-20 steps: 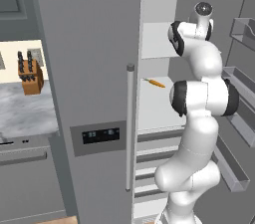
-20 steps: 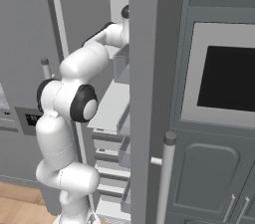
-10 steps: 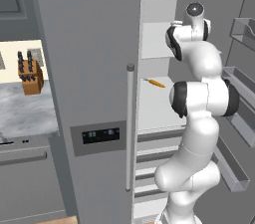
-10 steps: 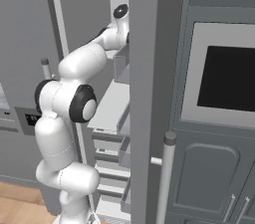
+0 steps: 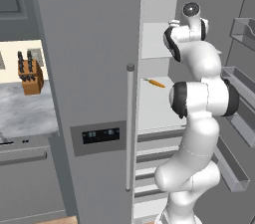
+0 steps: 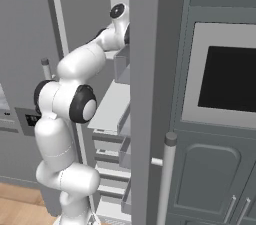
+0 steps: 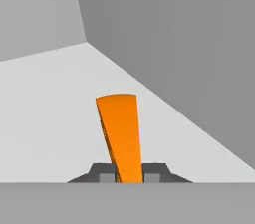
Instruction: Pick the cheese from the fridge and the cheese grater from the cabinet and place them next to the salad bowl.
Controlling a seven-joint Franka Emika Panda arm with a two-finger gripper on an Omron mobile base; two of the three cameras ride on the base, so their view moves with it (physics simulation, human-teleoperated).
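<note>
**Claw clenching the cheese inside the fridge**

The gripper [image 7: 130, 175] is grasping the cheese [image 7: 120, 136], its two dark fingertips [image 7: 105, 174] pressing on either side of the orange wedge's near end. The wedge is sticking out straight ahead of the claw, over a pale shelf [image 7: 55, 118]. Beyond it, the grey inner walls are meeting in a corner. The arm is reaching into the open fridge [image 5: 89, 68]; a carrot [image 5: 155, 83] is lying on a shelf lower down.

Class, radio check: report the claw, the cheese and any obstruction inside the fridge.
Claw shut on the cheese. Cheese upright between the fingertips, above the white fridge shelf. Nothing in the way ahead.
</note>
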